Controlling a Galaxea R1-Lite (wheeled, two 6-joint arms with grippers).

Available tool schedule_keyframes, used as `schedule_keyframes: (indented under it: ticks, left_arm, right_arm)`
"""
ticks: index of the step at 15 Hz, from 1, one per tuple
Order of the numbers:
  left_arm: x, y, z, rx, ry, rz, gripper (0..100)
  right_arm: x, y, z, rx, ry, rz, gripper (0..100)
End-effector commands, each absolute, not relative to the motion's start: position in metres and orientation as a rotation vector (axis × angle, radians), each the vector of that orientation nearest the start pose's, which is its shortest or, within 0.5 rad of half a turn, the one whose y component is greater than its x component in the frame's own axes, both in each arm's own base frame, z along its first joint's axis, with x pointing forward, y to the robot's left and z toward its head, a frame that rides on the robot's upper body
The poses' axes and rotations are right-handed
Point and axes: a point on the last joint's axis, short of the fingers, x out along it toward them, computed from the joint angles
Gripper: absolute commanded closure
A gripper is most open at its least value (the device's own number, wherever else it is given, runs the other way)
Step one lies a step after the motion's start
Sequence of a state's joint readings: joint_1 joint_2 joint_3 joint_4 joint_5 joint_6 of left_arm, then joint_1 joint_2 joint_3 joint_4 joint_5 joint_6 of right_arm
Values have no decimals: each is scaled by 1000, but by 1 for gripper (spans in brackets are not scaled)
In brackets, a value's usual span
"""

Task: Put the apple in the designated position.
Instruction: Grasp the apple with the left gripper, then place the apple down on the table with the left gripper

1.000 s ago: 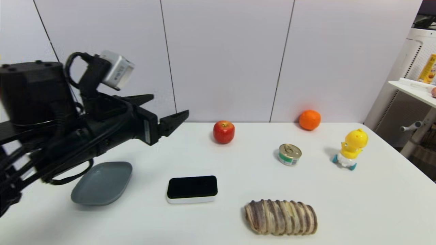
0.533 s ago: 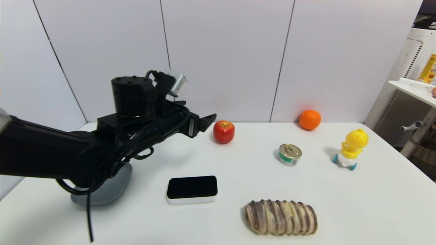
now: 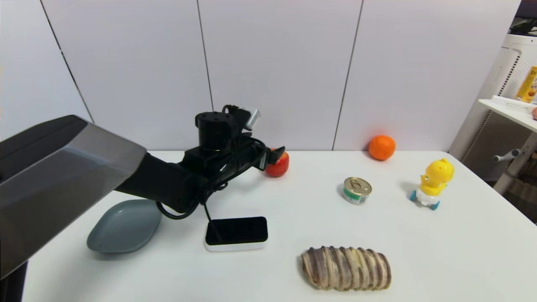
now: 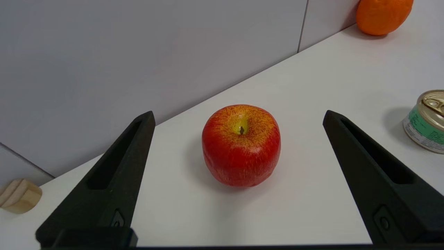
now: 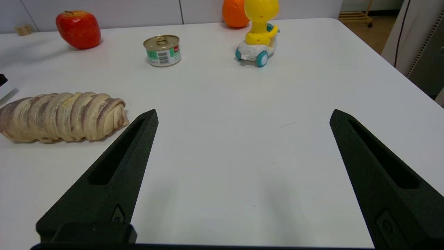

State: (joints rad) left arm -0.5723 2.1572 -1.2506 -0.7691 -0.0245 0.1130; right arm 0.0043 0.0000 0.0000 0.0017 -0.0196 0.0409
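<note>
— Looking at the left arm point(image 3: 168, 180): matte black casing, widening into a grey, faceted shell point(image 3: 63, 167) nearest the head camera. Noticing loose black cables point(image 3: 201, 197) looping under the wrist.

— Seeing a black cylindrical joint point(image 3: 215, 130) with small screws on its cap, plus a silver box-shaped camera point(image 3: 251, 117) above the left gripper point(image 4: 239, 139).

— Showing long black tapering fingers point(image 4: 118, 184), each hollowed by a slot, with a small round fastener near the base. Finding the same on the right gripper point(image 5: 242, 139).

White table point(image 3: 419, 251) with apple point(image 3: 280, 165), orange point(image 3: 381, 147), can point(image 3: 356, 190), duck toy point(image 3: 434, 183), bread point(image 3: 346, 267), grey dish point(image 3: 121, 226), black-topped box point(image 3: 237, 233).
</note>
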Motion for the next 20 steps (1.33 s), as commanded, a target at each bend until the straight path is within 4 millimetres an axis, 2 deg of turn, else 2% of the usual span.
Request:
schedule_keyframes:
  ticks: [1, 4, 6, 12, 13, 17, 20]
  left_arm:
    - [398, -257, 103, 148, 120, -603, 0]
    - [412, -266, 84, 150, 121, -605, 0]
    - [415, -268, 74, 155, 139, -606, 0]
    - [416, -266, 70, 158, 155, -600, 0]
    - [416, -266, 70, 159, 153, -602, 100]
    - [415, -266, 73, 161, 152, -602, 100]
    - [409, -261, 105, 154, 115, -602, 100]
  right_arm:
    - [-23, -1, 75, 41, 3, -15, 0]
    - [-23, -1, 75, 41, 3, -15, 0]
    - [-23, -1, 75, 41, 3, -15, 0]
    - [-23, -1, 75, 41, 3, -15, 0]
    - [-23, -1, 75, 41, 3, -15, 0]
    - [-23, -1, 75, 41, 3, -15, 0]
    - [-23, -1, 75, 41, 3, -15, 0]
